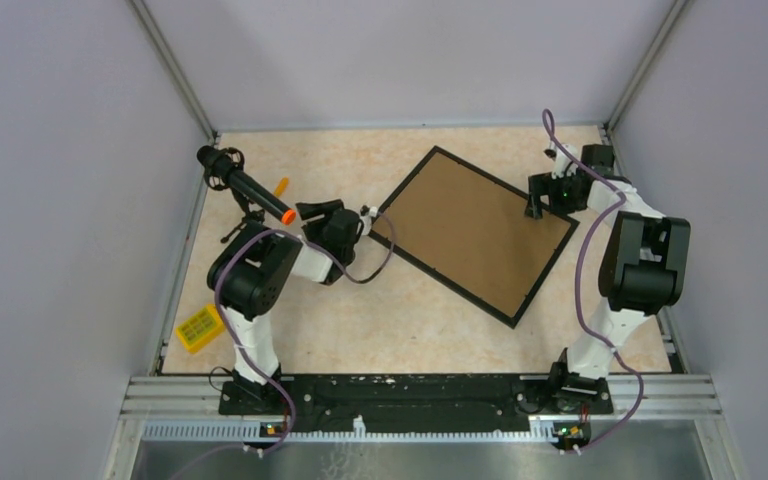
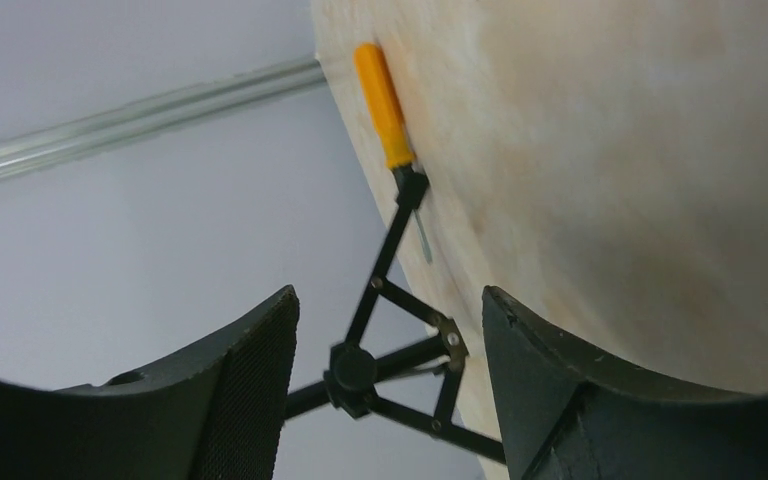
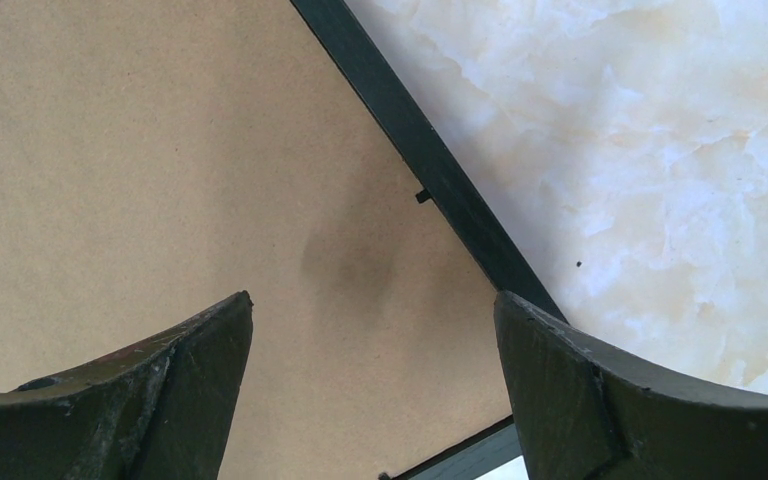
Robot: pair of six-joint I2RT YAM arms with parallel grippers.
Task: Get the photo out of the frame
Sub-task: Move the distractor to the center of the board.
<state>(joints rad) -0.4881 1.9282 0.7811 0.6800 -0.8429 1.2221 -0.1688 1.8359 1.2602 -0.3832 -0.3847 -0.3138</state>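
Observation:
The frame [image 1: 475, 232] lies face down and askew on the table, its brown back up inside a thin black border. The photo is hidden under that back. My right gripper [image 1: 538, 205] hangs over the frame's right corner. In the right wrist view it [image 3: 373, 300] is open above the brown back [image 3: 140, 170], with the black border [image 3: 430, 165] running past its right finger. My left gripper [image 1: 312, 212] sits just left of the frame's left corner and points away from it. In the left wrist view it [image 2: 390, 300] is open with nothing between its fingers.
A black rod with an orange tip [image 1: 245, 185] stands on a small black tripod [image 2: 355, 370] at the back left. Beside it lies an orange-handled screwdriver [image 2: 385, 105]. A yellow box [image 1: 200, 327] sits near the left edge. Grey walls enclose the table on three sides.

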